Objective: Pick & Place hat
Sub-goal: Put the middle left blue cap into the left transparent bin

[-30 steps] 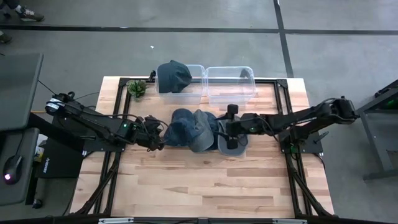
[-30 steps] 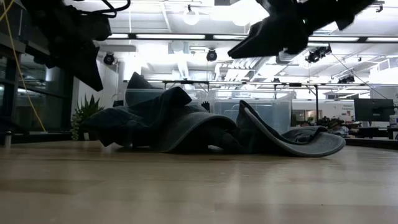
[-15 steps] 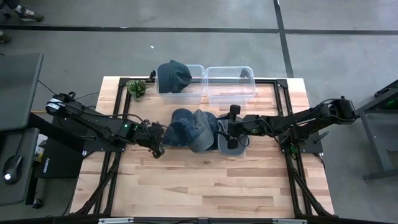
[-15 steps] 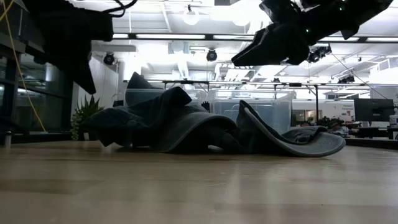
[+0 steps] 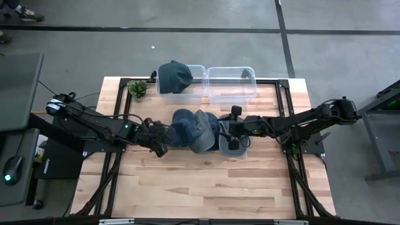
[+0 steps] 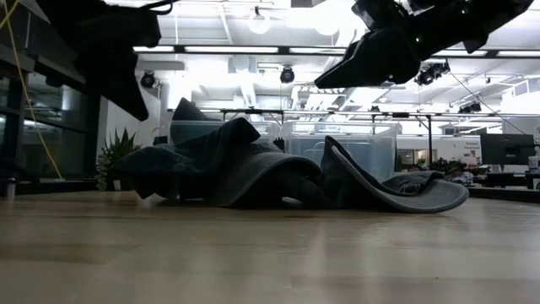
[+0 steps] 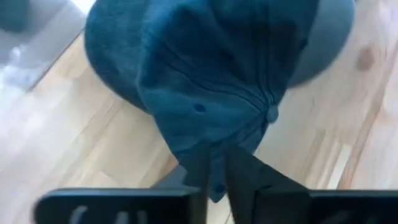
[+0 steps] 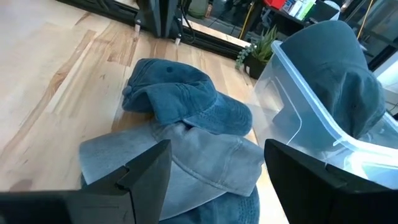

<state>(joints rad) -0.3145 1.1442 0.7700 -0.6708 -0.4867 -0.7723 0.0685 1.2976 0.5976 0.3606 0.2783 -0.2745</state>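
Several denim hats lie heaped mid-table: a dark blue cap [image 5: 184, 125] [image 7: 205, 81] [image 8: 180, 99] on the left and a paler grey-blue one [image 5: 206, 136] [image 8: 186, 162] on the right, its brim [image 6: 405, 194] flat on the wood. My left gripper [image 5: 161, 140] [image 7: 216, 171] hovers above the dark cap's left edge, fingers drawn together to a narrow slit. My right gripper [image 5: 229, 132] [image 8: 214, 180] hangs open above the pale hat's left side. In the low view both grippers [image 6: 126, 84] [image 6: 337, 76] are clear of the pile [image 6: 253, 169].
Two clear plastic bins stand at the far edge: the left bin [image 5: 199, 94] holds another dark hat [image 5: 174, 76], and the right bin [image 5: 232, 84] shows nothing inside. A small potted plant [image 5: 137, 89] sits beside them. Bare wood lies toward the near edge.
My left gripper has moved toward the table's right, closing in on the dark cap's left edge. The hats have stayed where they were.
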